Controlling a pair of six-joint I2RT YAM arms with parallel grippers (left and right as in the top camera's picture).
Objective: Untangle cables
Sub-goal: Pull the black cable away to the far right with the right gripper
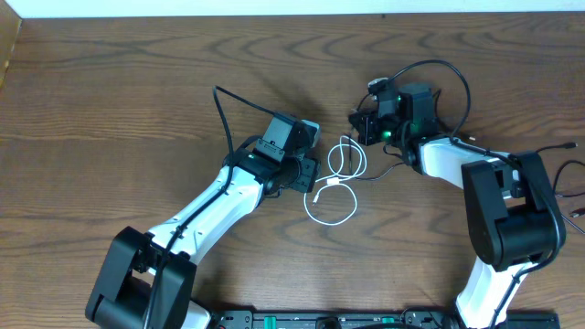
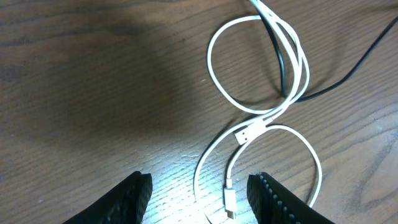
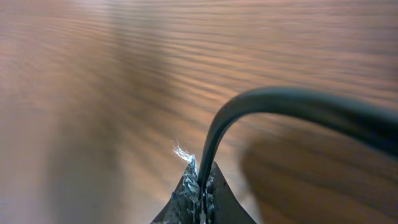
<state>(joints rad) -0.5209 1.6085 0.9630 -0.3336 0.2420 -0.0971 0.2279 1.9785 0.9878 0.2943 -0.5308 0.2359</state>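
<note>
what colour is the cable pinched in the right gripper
Black. The cable shows best in the right wrist view, clamped in the right gripper.

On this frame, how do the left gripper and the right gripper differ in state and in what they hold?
The left gripper is open, its fingers wide apart; the right gripper is shut. The left gripper holds nothing and sits over the plug ends of the white cable; the right gripper pinches the black cable between its fingertips. Both have dark fingers and are at the same tangle on the wooden table.
</note>
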